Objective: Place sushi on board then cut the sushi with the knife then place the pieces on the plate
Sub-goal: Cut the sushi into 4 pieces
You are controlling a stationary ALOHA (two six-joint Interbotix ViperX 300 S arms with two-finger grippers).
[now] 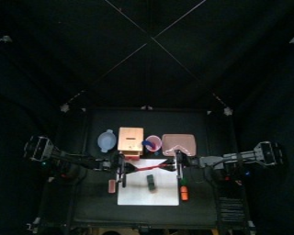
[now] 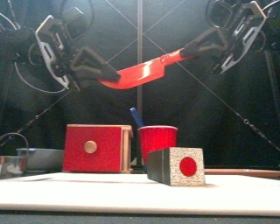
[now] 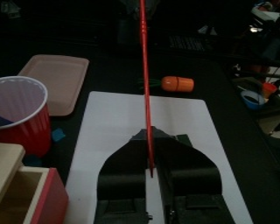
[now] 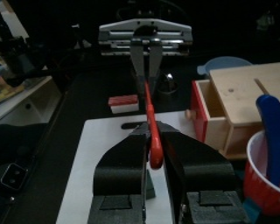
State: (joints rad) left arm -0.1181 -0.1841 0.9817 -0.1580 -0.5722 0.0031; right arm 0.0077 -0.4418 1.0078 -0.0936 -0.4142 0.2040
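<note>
Aloft, red knife (image 2: 140, 68) pinched in the left jaws, sushi (image 2: 178, 166) below.

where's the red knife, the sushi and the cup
red knife (image 2: 143, 68): front view, middle of its length
sushi (image 2: 180, 166): front view, its end face
cup (image 2: 157, 138): front view, its front wall

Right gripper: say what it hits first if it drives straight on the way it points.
Likely the left gripper, facing it along the red knife the left one holds above the white board; depth is uncertain.
</note>
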